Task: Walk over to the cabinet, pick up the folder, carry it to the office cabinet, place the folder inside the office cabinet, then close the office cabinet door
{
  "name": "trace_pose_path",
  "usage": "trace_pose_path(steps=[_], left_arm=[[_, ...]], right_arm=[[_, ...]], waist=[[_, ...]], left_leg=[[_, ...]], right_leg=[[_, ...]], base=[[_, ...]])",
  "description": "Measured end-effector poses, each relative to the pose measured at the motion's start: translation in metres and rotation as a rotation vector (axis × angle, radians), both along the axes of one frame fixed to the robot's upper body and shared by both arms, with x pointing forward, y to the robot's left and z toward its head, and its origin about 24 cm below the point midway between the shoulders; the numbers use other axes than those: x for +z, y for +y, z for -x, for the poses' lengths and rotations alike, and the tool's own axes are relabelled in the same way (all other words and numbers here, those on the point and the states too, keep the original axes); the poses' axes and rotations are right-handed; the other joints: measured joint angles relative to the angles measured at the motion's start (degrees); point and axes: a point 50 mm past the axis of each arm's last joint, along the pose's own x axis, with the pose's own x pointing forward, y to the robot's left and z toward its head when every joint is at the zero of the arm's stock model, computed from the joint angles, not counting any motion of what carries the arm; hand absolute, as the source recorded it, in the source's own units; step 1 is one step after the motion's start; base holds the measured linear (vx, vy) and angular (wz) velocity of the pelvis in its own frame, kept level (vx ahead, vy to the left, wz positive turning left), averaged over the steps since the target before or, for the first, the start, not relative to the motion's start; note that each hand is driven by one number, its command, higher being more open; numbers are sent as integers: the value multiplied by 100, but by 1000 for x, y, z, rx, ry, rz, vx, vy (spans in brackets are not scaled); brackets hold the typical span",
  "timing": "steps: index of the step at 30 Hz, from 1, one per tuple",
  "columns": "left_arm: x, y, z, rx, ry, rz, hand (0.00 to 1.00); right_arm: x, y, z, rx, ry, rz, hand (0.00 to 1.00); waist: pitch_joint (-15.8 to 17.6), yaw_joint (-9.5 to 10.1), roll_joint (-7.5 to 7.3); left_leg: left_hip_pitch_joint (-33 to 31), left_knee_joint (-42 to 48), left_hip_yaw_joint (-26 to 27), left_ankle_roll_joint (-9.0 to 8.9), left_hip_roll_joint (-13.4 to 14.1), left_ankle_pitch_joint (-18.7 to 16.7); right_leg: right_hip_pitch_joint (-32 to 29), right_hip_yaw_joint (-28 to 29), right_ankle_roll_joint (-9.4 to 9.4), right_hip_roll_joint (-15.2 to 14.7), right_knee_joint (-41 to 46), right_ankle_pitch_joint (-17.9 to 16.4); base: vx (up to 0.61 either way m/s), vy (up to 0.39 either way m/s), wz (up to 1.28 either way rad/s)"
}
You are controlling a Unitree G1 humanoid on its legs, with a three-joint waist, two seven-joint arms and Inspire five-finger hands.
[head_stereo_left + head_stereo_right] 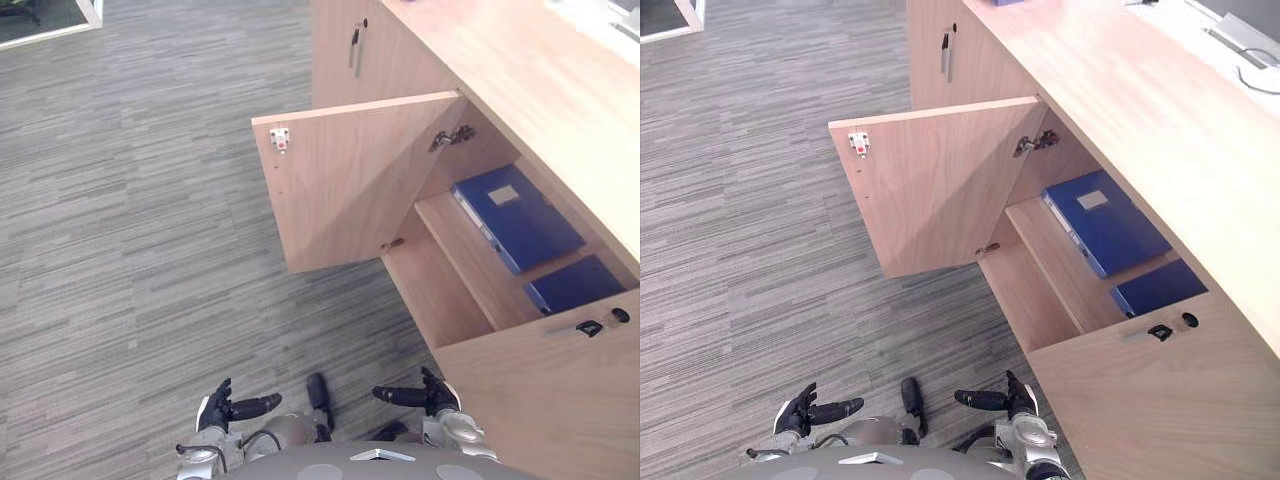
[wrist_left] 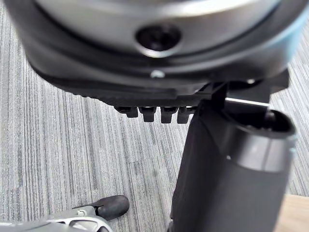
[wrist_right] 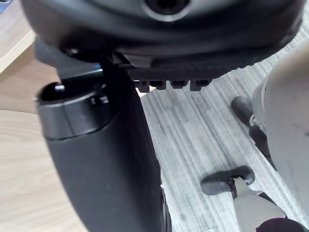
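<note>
folder (image 1: 515, 215) shelved — hands empty
it lies inside the open cabinet (image 1: 530, 80), well apart from left hand (image 1: 225, 407) and right hand (image 1: 428, 396), fingers relaxed, straight.

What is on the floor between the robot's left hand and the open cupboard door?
Just bare grey carpet lies between the left hand and the door, as the left eye view shows.

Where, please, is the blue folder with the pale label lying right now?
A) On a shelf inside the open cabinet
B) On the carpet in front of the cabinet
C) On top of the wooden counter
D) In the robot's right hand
A: the blue folder lies flat on the shelf inside the cabinet, past the open door, while the left hand and the right hand hang low and empty.
</note>
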Motion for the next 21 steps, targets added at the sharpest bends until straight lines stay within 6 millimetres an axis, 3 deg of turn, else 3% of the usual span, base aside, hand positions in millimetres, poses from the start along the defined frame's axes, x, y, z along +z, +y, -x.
trace_pose_path(steps=[4, 9, 11, 12, 13, 15, 17, 18, 19, 21], left_arm=[[-1, 4, 7, 66, 7, 5, 100], [-2, 3, 15, 329, -24, 80, 100], [0, 5, 18, 394, -56, 100, 100], [3, 5, 18, 451, -93, 119, 100], [6, 8, 18, 507, -133, 132, 100], [12, 15, 10, 607, -213, 156, 100], [17, 23, 4, 673, -265, 159, 100], [22, 33, -1, 757, -322, 165, 100], [28, 47, 1, 865, -375, 155, 100], [35, 67, 7, 1014, -443, 131, 100]], right_arm=[[-1, 6, 0, 0, 1, -15, 100], [-1, 6, 0, 7, 2, -8, 100], [0, 8, -2, 47, -1, 0, 100], [-1, 7, -1, 82, 12, 12, 100], [-1, 6, -1, 123, 19, 23, 100], [-2, -4, 4, 130, 42, 49, 100], [0, -14, 3, 123, 40, 74, 100], [1, -21, 2, 117, 36, 97, 100], [5, -26, -4, 117, 12, 113, 100], [8, -30, -8, 115, -11, 125, 100]], waist=[[-73, -2, -84], [-153, 0, -118], [-192, -9, -143], [-186, 36, -124], [-184, 68, -105], [-152, 134, -58], [-136, 182, -62], [-87, 181, -141], [-60, 172, -72], [7, 115, -139]], left_leg=[[68, 0, -12, -4, -8, -28], [31, 71, 122, -11, 41, -99], [-358, 873, 237, -40, 203, -499], [-622, 1584, 329, -103, 412, -835], [-850, 2250, 413, -266, 616, -993], [-1214, 3272, 434, -288, 923, -986], [-1282, 3427, 446, -436, 952, -872], [-1333, 3495, 534, -295, 986, -974], [-1317, 3550, 687, -237, 1218, -1307], [-1234, 3212, 727, -385, 1418, -1376]], right_leg=[[22, 99, 4, 1, 12, -3], [-61, 206, 16, 1, 48, -15], [-139, 306, 16, 21, 12, -15], [-144, 413, 23, 73, -14, -16], [-68, 453, 38, 133, -143, -12], [46, 489, 78, 200, -263, -10], [81, 594, 73, 175, -349, -7], [39, 610, 37, 92, -374, 25], [-22, 730, -28, 48, -372, 68], [-60, 853, -29, -92, -357, 69]], base=[[6, -3, 1], [22, -29, -12], [37, -66, -32], [30, -79, -35], [18, -82, -27], [-20, -109, -13], [7, -53, -24], [31, -20, -48], [17, -29, -52], [62, 2, -34]])
